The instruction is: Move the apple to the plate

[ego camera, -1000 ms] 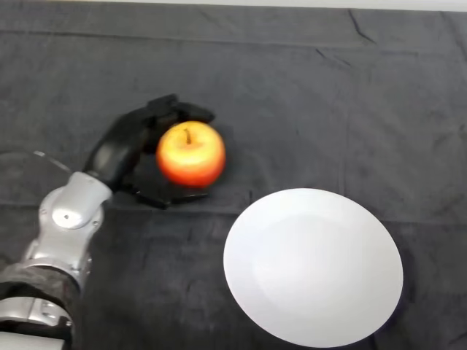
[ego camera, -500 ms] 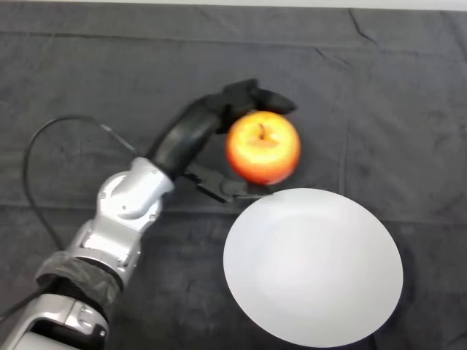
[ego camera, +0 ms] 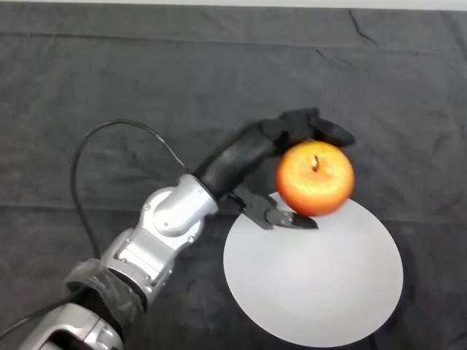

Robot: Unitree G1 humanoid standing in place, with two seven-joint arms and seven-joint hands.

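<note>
A red and yellow apple [ego camera: 314, 179] with its stem up is held above the far left rim of the white plate [ego camera: 321, 284]. My left hand [ego camera: 257, 153] is shut on the apple, fingers curled over its far side and the thumb beneath it on the near side. The silver-grey arm reaches in from the lower left across the dark cloth. The apple hides a small part of the plate's far rim.
The dark cloth [ego camera: 109, 87] covers the whole table, with creases along the back and right. The table's pale far edge [ego camera: 233, 4] runs along the top of the view.
My hand has carried the apple rightward and nearer, from the cloth left of the plate to above the plate's far left rim. The arm has stretched further into view.
</note>
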